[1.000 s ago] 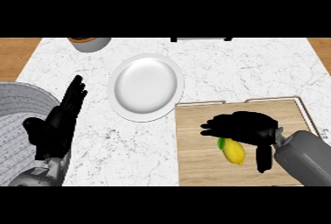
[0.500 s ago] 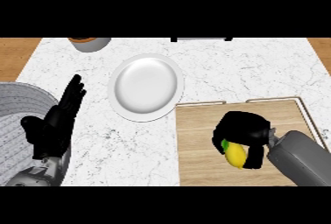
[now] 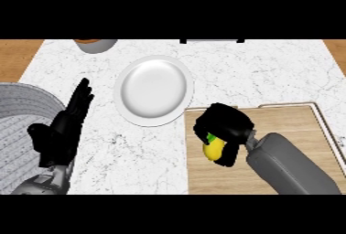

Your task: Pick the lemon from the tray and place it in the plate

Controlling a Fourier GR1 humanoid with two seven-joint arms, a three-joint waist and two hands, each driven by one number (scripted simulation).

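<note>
Right hand (image 3: pixel 226 123) has its fingers curled round the lemon (image 3: pixel 214 150) near the tray's (image 3: pixel 290 123) left edge, plate (image 3: pixel 154 89) sits just past the tray's far-left corner, short hop I reckon.

Head view. A white marbled bench (image 3: pixel 270 73) fills the frame. A round white plate (image 3: pixel 154 90) lies just above centre. A pale wooden tray with a raised rim (image 3: pixel 290 121) occupies the lower right. Over the tray's left part, the black right hand (image 3: pixel 226 123) curls its fingers (image 3: pixel 202 128) round a yellow lemon with a green tip (image 3: pixel 215 151); its grey forearm (image 3: pixel 287 164) enters from the lower right. The black left hand (image 3: pixel 61 132) rests at the left of the frame, fingers straight and pointing up, beside a grey ribbed round vessel (image 3: pixel 17 123). A grey bowl with a brown inside (image 3: pixel 94 45) sits at the upper left.
</note>
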